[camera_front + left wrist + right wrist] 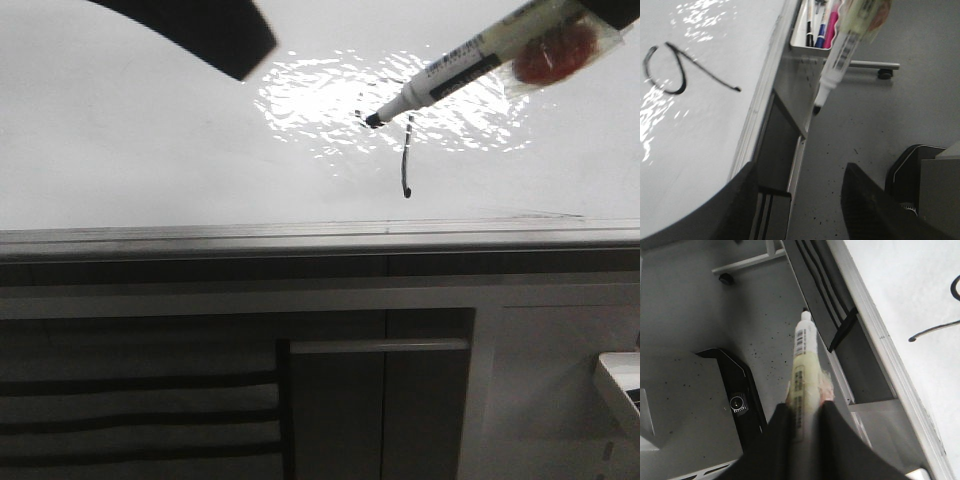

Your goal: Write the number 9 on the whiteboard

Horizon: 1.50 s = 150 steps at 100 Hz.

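Glossy white whiteboard [150,170], grey metal edge; hand-drawn black number 9 [675,70] on it. Right end effector [805,415] clamps white marker [450,72], tip above glare. Left end effector [800,200] spread, holding nothing. Pen tray [812,30] beside board edge.

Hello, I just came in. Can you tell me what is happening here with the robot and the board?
The right gripper holds a marker over the whiteboard. A black number 9 is already drawn on it, loop and long tail. The left gripper is open and holds nothing.
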Motion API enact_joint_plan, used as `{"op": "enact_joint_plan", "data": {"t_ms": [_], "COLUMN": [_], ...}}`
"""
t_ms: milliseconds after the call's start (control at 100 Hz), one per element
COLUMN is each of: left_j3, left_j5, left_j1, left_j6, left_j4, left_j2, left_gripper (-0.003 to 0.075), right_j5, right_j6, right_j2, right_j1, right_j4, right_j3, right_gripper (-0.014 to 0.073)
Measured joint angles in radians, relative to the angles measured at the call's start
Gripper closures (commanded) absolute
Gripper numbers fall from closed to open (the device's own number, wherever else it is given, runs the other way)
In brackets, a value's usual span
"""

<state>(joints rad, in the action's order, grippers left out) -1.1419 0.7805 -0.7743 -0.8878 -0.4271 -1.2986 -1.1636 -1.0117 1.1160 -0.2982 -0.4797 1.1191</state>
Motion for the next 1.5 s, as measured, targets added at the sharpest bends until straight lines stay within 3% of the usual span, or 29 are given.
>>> {"op": "enact_joint_plan", "data": {"t_ms": [190, 390, 690, 1000, 1080, 1260, 1400, 1500], "left_j3": [-0.125, -0.204, -0.210, -0.210, -0.210, -0.210, -0.212, -0.212], "left_j5": [-0.012, -0.015, -0.017, -0.009, -0.007, -0.004, -0.008, 0.013], "left_j1": [-0.098, -0.128, -0.130, -0.130, -0.130, -0.134, -0.134, -0.134], "left_j6": [-0.004, -0.013, -0.021, -0.044, -0.055, -0.050, 0.042, 0.237], "left_j4": [0.000, -0.003, -0.004, -0.001, 0.000, 0.001, 0.109, 0.290], "left_j2": [-0.170, -0.283, -0.295, -0.295, -0.295, -0.295, -0.295, -0.295], "left_gripper": [0.0365, 0.0374, 0.0603, 0.0725, 0.0741, 0.0741, 0.0741, 0.0741], "right_j5": [0.000, -0.002, 0.002, 0.011, 0.011, 0.021, 0.021, 0.034], "right_j6": [-0.012, -0.013, -0.015, -0.019, -0.020, -0.020, 0.008, 0.081], "right_j2": [0.000, 0.000, 0.000, 0.000, 0.000, 0.000, -0.008, -0.033], "right_j1": [0.000, 0.000, 0.000, 0.000, 0.000, 0.000, 0.002, 0.026], "right_j4": [0.000, 0.000, 0.000, 0.000, 0.000, 0.000, 0.028, 0.082], "right_j3": [0.000, 0.000, 0.002, 0.002, 0.002, 0.002, 0.011, 0.025], "right_gripper": [0.0648, 0.0648, 0.0648, 0.0640, 0.0564, 0.0242, 0.0218, 0.0219]}}
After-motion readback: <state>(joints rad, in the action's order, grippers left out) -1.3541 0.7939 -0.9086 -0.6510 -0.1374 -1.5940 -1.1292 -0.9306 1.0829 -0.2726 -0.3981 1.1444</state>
